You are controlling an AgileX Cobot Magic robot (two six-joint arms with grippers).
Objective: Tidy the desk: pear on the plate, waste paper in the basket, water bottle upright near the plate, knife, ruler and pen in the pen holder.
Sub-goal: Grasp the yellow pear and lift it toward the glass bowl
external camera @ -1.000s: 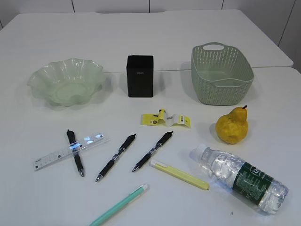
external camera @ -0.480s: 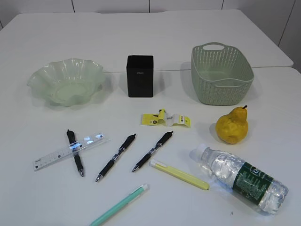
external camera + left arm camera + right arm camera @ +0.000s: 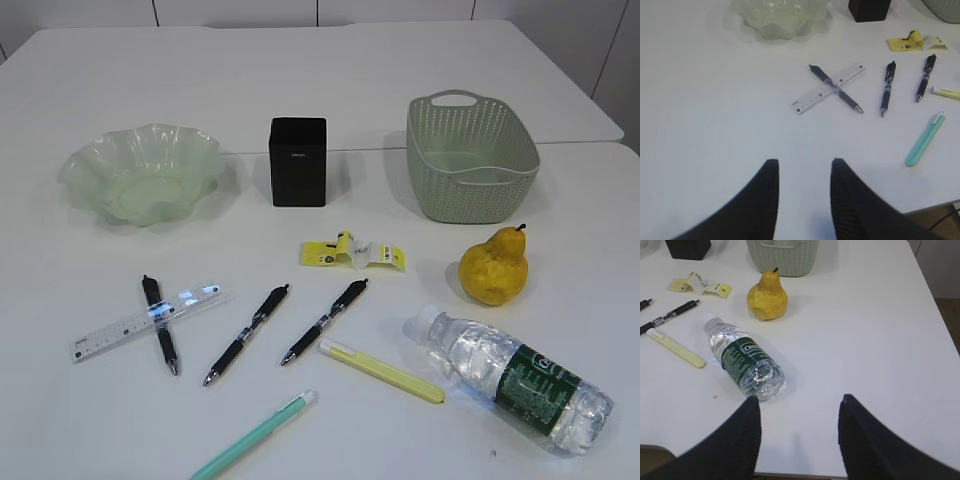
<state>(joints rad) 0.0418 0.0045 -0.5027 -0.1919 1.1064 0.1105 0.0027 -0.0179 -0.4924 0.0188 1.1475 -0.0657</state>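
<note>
Waiting to start: nothing is sorted, and both the left gripper (image 3: 802, 167) and right gripper (image 3: 800, 405) hang parted and empty. Probably the pear (image 3: 494, 266), just right of the waste paper (image 3: 353, 251), goes first, needing a wide grasp.

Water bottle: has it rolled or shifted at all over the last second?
No. The water bottle lies on its side at the same spot, its cap the same way from the pear as before.

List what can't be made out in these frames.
- Mint-green pen: lower end cut off by the exterior view's bottom edge.
- Pen holder logo: too small to read.
- Basket: mostly cropped by the right wrist view's top edge.
- Waste paper print: too small to read.
</note>
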